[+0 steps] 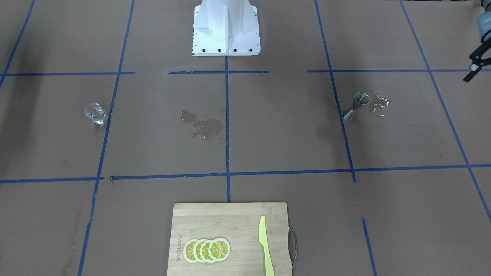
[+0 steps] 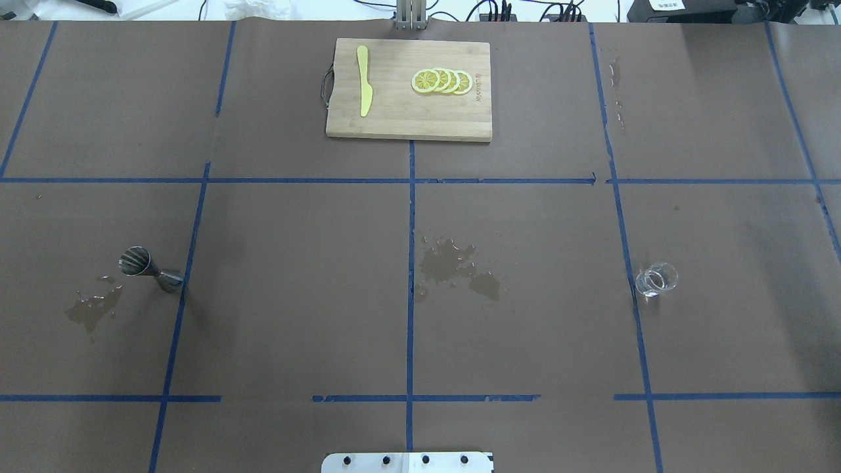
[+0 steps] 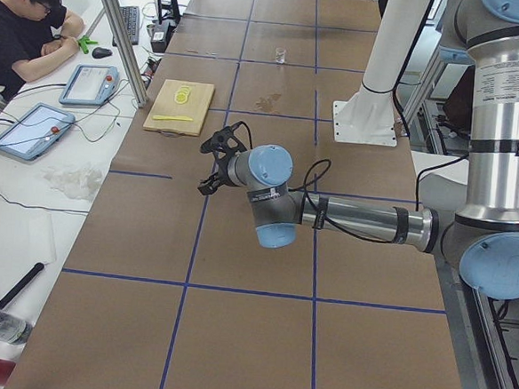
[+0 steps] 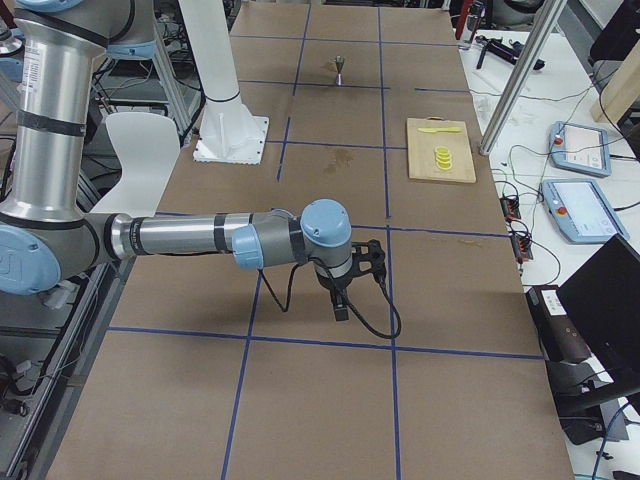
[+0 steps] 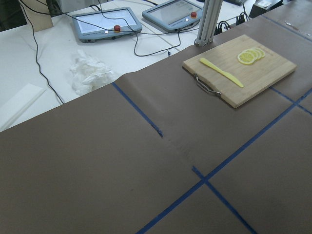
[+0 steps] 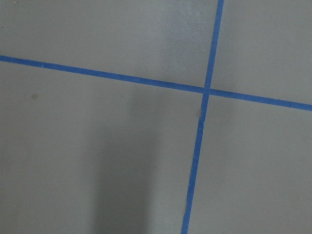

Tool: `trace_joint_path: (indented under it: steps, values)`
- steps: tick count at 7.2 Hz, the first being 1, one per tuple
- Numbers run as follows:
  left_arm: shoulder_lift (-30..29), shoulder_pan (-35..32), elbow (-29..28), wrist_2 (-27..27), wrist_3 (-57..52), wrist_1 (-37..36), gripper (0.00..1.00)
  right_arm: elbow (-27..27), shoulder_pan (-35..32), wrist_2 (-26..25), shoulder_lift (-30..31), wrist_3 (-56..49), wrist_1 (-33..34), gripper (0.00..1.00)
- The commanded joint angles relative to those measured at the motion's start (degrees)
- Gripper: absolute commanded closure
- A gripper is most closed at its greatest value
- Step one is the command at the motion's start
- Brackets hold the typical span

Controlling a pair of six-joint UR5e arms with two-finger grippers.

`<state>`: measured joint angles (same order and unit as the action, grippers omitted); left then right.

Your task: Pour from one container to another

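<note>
The clear glass beaker (image 1: 96, 114) (image 2: 654, 279) stands alone on the brown table on my right side, with no gripper near it. On my left side stands the steel jigger (image 1: 356, 105) (image 2: 148, 268), upright, with a small puddle (image 1: 380, 104) beside it. My left gripper (image 1: 475, 65) (image 3: 214, 163) hangs beyond the jigger at the table's left end; only part of it shows, but it is open. My right gripper (image 4: 345, 295) points down over bare table at the right end, far from the beaker. It shows only in the side view, and it is open.
A wet patch (image 1: 203, 124) (image 2: 453, 266) lies mid-table. At the far edge a wooden cutting board (image 1: 230, 226) (image 2: 407, 112) holds lemon slices (image 1: 207, 250) and a yellow knife (image 1: 265, 245). The white robot base (image 1: 226, 28) stands at the near edge. An operator (image 3: 22, 27) sits beside the table.
</note>
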<state>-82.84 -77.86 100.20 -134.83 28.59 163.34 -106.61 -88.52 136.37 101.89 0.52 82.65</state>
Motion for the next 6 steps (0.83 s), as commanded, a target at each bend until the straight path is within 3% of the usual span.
trace_joint_path:
  steps: [1,3,6]
  values:
    - [7.13,11.11,8.47,16.02,7.86,6.01,0.0,0.08,-0.07,0.04,0.07,0.0,-0.04,0.0]
    - [12.34,13.26,11.16,20.46,10.26,13.04,0.0,-0.35,-0.16,0.04,0.59,0.0,0.05,0.0]
    - [13.15,20.18,11.16,32.75,11.22,15.33,0.0,-0.44,-0.77,0.04,0.86,0.0,0.05,0.0]
